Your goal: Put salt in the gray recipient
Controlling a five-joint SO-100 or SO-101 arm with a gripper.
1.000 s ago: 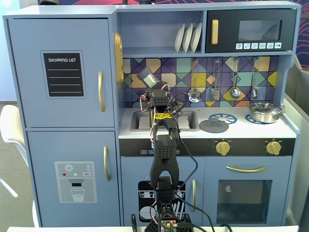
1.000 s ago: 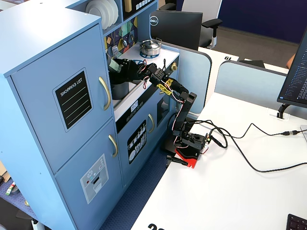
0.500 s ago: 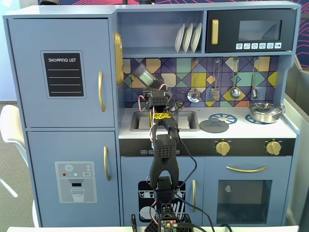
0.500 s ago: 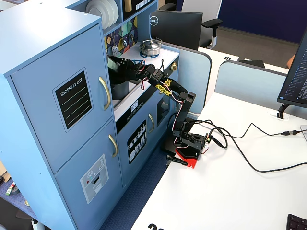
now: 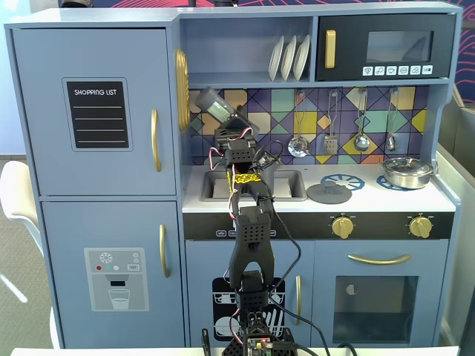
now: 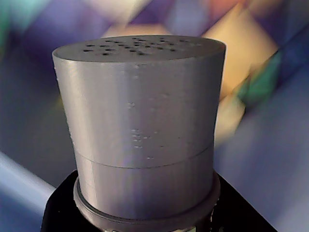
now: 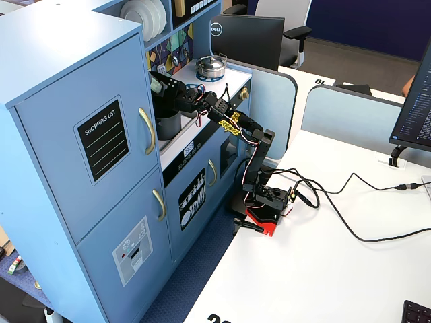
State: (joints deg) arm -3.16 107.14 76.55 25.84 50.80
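Note:
The salt (image 5: 213,105) is a dark-gray shaker with a pale green label. It hangs tilted, top toward the upper left, high above the sink (image 5: 286,194) in front of the tiled wall. My gripper (image 5: 223,119) is shut on its lower part. In the wrist view the salt (image 6: 140,116) fills the frame, its holed top facing up, with my gripper (image 6: 145,220) dark around its base. The side fixed view shows the salt (image 7: 156,85) in my gripper (image 7: 168,91), above the gray recipient (image 7: 168,126), which stands in the sink. In the front fixed view my arm hides the recipient.
A flat gray lid (image 5: 329,193) lies on the counter right of the sink. A shiny silver pan (image 5: 406,172) sits on the far right burner. Utensils (image 5: 361,141) hang on the tiled wall. The tall cabinet's side with a gold disc (image 5: 181,89) stands close to the salt's left.
My gripper has lifted the salt upward and to the left in the front fixed view, nearer the cabinet wall. The grip on it has not changed.

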